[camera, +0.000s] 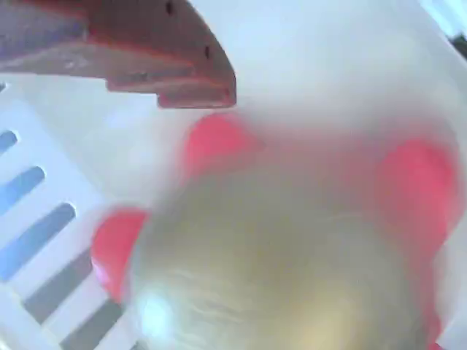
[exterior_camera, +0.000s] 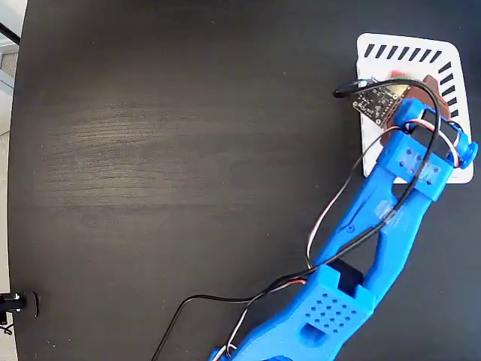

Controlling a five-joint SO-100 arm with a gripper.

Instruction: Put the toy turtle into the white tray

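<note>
The white tray (exterior_camera: pixel 373 43) lies at the far right of the dark table in the fixed view. My blue arm reaches over it, and the gripper (exterior_camera: pixel 415 84) hangs above the tray's middle. Only a small red part of the toy turtle (exterior_camera: pixel 394 74) peeks out beside the wrist there. In the wrist view the toy turtle (camera: pixel 277 255) fills the lower frame, very close and blurred, with a gold shell and red feet. One reddish-brown finger (camera: pixel 146 65) sits just beyond it. The tray's slotted edge (camera: pixel 44 219) shows underneath. The other finger is hidden.
A small circuit board (exterior_camera: pixel 378 99) and black and red cables (exterior_camera: pixel 342 226) hang off the arm over the tray's left edge. The table's left edge (exterior_camera: pixel 16 188) runs down the picture, with a small black clamp (exterior_camera: pixel 19 303) near the bottom left.
</note>
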